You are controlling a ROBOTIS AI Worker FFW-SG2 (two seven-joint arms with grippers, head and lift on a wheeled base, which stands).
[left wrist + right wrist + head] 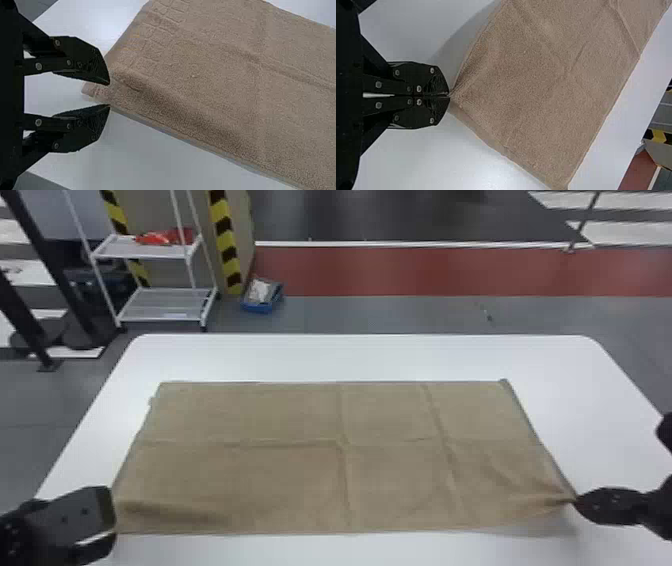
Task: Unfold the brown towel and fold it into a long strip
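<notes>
**Brown towel point(280, 415) lies wide across the worktop point(350, 357), one near corner pinched**

Grey floor point(380, 315) spreads behind, crossed by a broad red band point(425, 270). In front of it stands the white worktop, its far corners rounded.

The towel covers much of the worktop's middle as a wide rectangle, its long sides running left to right. One crease crosses it from side to side; two more run from the far edge towards the near one. A soft ridge rises by the near left corner.

Beyond the worktop, to the left, is a white shelf rack point(167, 307) beside a post with yellow-and-black stripes point(227, 250).

The right end effector point(576, 501) is closed on the towel's near right corner, drawing the cloth into small pleats at the tips. The left end effector point(114, 515) is open at the near left corner, which shows between and past its parted fingertips.

A blue box point(257, 308) sits on the floor near the rack, and a small red item point(155, 238) rests on the rack's upper shelf.
</notes>
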